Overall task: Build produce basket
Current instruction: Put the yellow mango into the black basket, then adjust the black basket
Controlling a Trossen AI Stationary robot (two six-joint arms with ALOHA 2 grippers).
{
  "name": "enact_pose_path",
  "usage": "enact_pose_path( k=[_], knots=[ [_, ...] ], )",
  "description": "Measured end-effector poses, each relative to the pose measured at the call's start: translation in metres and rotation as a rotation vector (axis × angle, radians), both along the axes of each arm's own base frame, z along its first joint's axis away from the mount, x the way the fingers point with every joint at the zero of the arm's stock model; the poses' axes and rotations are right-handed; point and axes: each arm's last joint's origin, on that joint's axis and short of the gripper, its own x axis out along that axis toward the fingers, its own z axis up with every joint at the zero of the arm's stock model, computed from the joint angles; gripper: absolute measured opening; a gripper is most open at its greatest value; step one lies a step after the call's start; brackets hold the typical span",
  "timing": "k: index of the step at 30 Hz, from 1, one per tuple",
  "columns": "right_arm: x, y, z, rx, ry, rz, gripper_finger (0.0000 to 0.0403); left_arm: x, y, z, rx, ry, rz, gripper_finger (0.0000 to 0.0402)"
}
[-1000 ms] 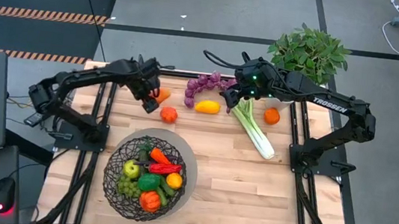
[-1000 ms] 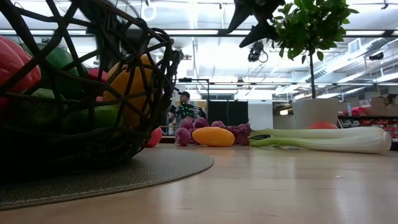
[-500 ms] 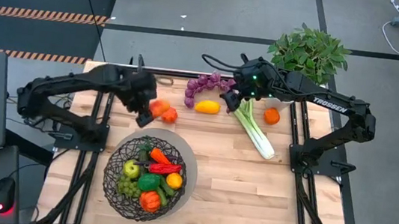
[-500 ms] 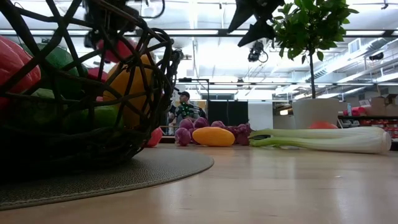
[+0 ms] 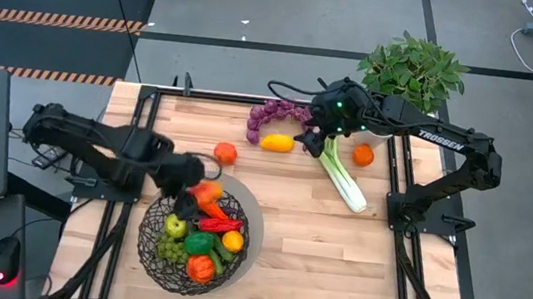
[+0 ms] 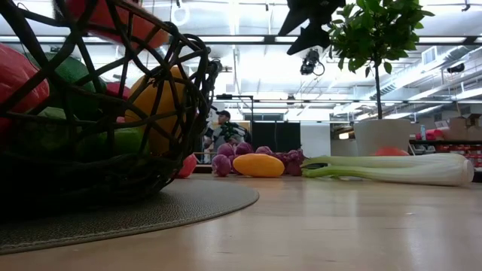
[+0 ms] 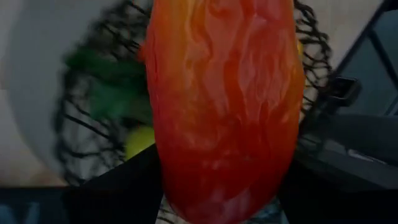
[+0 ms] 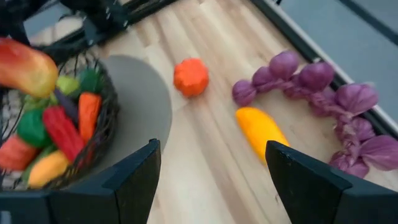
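Left gripper (image 5: 194,184) sits over the 12 o'clock rim of the basket (image 5: 155,258), fingers clamped on an orange-red pepper (image 5: 207,194). In the left wrist view the pepper (image 7: 224,106) fills the gap between the fingers, its long axis running straight out from the gripper, far end above the basket mesh (image 7: 93,143). From above, the pepper lies with its long axis roughly 8-to-2 o'clock, free end toward the right. Low view: pepper (image 6: 113,22) hangs just above the basket rim (image 6: 192,68); cannot tell whether it touches the wire.

Basket stands on a round grey mat (image 5: 249,218) at the table's 7 o'clock area, already loaded: green apple (image 5: 175,226), red pepper (image 5: 213,224), lemon (image 5: 232,240), tomato (image 5: 200,269).

Right gripper (image 5: 321,131) hovers at the table's 1 o'clock area, fingers spread and empty, above the top end of the celery (image 5: 343,181). Celery's long axis runs 11-to-5 o'clock. Nearby on the table (image 5: 335,258): a string of purple onions (image 5: 276,112), yellow pepper (image 5: 277,143), an orange (image 5: 362,155), a lobed red-orange (image 5: 225,153) vegetable just beyond the mat at 12 o'clock.
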Motion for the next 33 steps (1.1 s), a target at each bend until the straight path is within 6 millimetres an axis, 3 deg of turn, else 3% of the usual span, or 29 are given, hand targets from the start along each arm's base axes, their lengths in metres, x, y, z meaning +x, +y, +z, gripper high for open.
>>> enact_pose_path(
  k=[9, 19, 24, 33],
  knots=[
    [-0.006, 0.004, -0.006, 0.034, 0.082, 0.113, 0.0293, 0.008, -0.041, -0.004, -0.048, -0.042, 0.049, 0.0277],
    [-0.008, 0.005, -0.008, 0.046, 0.103, 0.108, 0.0293, 0.012, -0.039, -0.006, -0.061, -0.043, 0.035, 0.0337],
    [-0.007, 0.005, -0.007, 0.038, 0.1, 0.102, 0.0293, 0.018, -0.021, -0.006, 0.024, -0.084, 0.042, 0.035],
    [-0.007, 0.003, -0.007, 0.05, 0.091, 0.048, 0.0293, 0.039, 0.05, -0.003, 0.211, -0.214, 0.078, 0.035]
  ],
)
